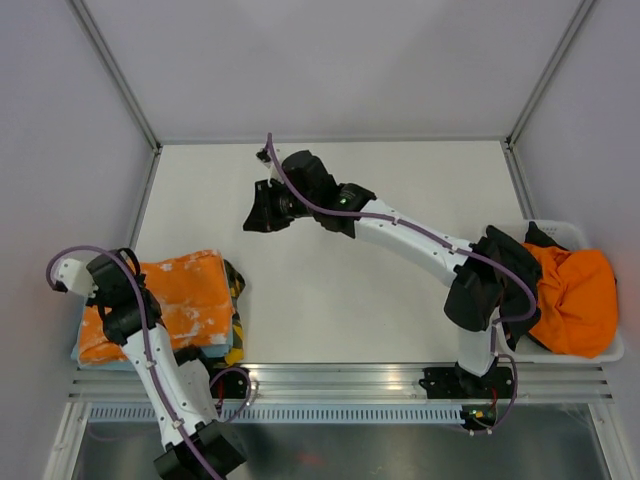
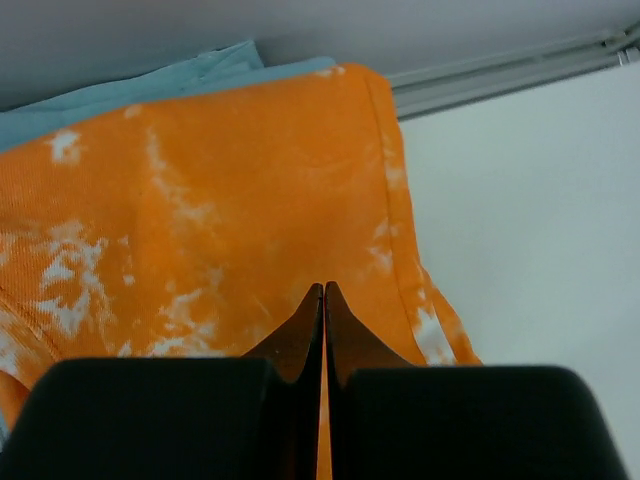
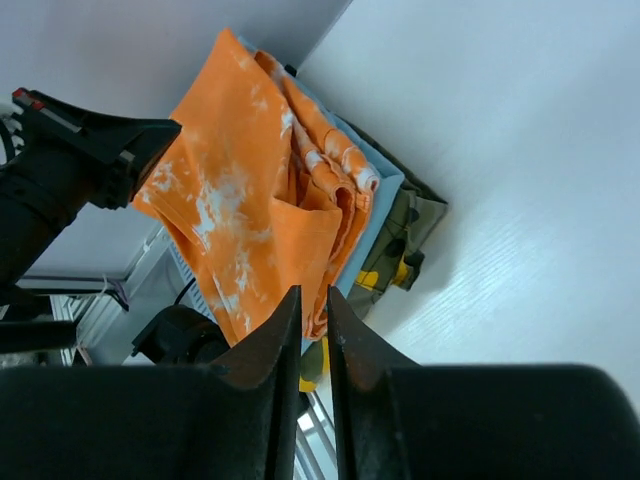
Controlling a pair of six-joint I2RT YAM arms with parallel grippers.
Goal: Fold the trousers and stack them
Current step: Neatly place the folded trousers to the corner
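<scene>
The left gripper (image 2: 323, 288) is closed tight on nothing, poised just over the trousers (image 2: 200, 210). They lie folded atop a light blue cloth (image 2: 120, 95), apparently already stacked. The right gripper (image 3: 312, 292), barely parted and empty, hangs well away from the trousers over the tabletop (image 1: 330, 300), probably to avoid disturbing them.

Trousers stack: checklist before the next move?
1. Trousers folded, lying on the light blue cloth: ok.
2. Left end effector clear of the fabric: cannot tell; it is shut right above it.
3. Right end effector empty, jaws narrowly parted, over the table: ok.
4. Stack squared: not ok; the olive garment sticks out underneath.
</scene>
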